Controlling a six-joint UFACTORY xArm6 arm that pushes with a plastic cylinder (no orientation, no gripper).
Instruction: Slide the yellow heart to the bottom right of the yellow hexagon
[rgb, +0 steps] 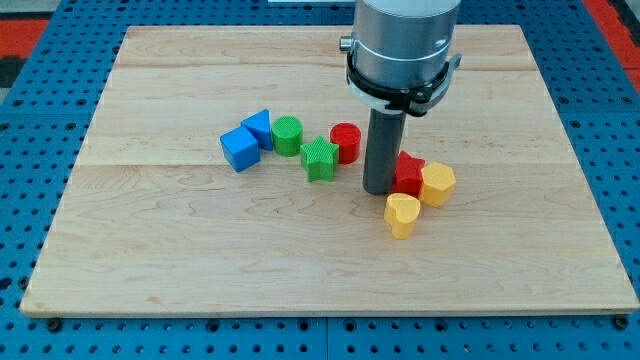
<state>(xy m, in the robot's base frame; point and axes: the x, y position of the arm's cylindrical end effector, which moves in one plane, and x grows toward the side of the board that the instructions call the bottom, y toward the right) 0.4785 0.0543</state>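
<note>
Two yellow blocks in play, sitting close together right of centre on the wooden surface (150, 260). Yellow heart (402, 215) lying just below and to the view's left of the yellow hexagon (438, 184), near enough to look almost touching. Red star-like block (408, 173) wedged against the hexagon's left side. Rod tip (378, 190) planted just left of that red block, above and left of the heart, apparently clear of it. No fingers on this rig, so nothing released, clenched or grasping; only pushing available.

Goal spot judged to be below and to the view's right of the hexagon, a short hop away. Best approach, probably: bring the tip round to the heart's left side, slightly high, and push rightward with a touch of downward drift. Worth keeping the line low enough to miss the hexagon, since a nudge there moves the reference itself. Slow, centred contact advisable; the heart's lobed outline likely to spin off an off-centre push. Far-off cluster of blue, green and red blocks of no concern.
</note>
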